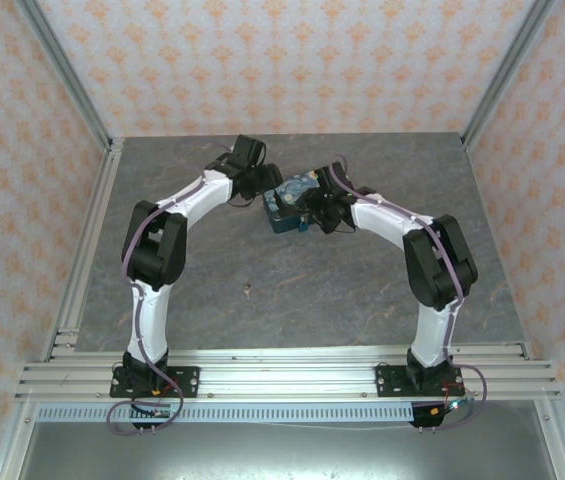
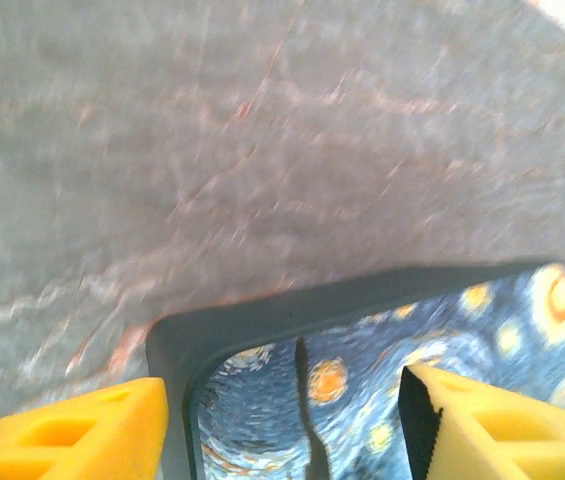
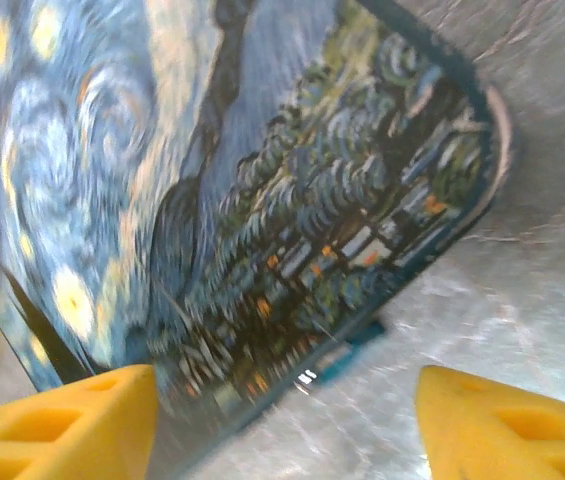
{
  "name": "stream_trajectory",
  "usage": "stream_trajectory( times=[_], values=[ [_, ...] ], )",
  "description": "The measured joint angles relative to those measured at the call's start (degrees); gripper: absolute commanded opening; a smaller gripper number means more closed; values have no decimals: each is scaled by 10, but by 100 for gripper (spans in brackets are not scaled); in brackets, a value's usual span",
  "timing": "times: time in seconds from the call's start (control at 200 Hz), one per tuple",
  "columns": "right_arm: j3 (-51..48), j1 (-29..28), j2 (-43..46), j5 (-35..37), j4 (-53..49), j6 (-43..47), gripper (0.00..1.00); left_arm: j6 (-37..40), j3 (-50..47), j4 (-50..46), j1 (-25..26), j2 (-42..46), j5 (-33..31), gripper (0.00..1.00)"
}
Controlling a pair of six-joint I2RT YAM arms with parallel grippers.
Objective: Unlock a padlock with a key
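Grey tabletop (image 1: 292,300) roomy around tin (image 1: 287,200) | left claw (image 2: 282,380) spread over tin corner | right claw (image 3: 284,375) spread near padlock (image 3: 347,355)

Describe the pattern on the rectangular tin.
The tin bears a swirling blue-and-yellow Starry Night painting; right wrist view shows it best.

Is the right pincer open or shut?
Open: on the right pincer, the yellow fingers stand wide apart, table showing between them.

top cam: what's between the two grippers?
The painted tin lies between the left gripper and the right gripper, seen in the top view. In the right wrist view a small teal piece, likely the padlock, shows at its edge.
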State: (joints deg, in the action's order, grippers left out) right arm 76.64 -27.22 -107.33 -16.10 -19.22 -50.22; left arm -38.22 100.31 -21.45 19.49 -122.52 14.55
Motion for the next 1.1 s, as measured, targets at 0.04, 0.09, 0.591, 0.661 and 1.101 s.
stream_trajectory(
  times=[0.04, 0.09, 0.591, 0.661, 1.101],
  values=[
    [10, 1, 8, 14, -25, 16, 78, 8, 21, -9, -3, -4, 0, 69],
    [31, 6, 14, 29, -56, 35, 80, 18, 40, -21, -8, -6, -2, 71],
    [245, 103, -111, -10, -155, 204, 76, -2, -152, 51, -15, 67, 89, 60],
    [252, 95, -144, -30, -158, 214, 71, -5, -147, 61, -12, 60, 104, 60],
    [363, 35, -234, -64, -158, 180, 61, 33, -4, -15, -68, -28, 105, 60]
  ],
)
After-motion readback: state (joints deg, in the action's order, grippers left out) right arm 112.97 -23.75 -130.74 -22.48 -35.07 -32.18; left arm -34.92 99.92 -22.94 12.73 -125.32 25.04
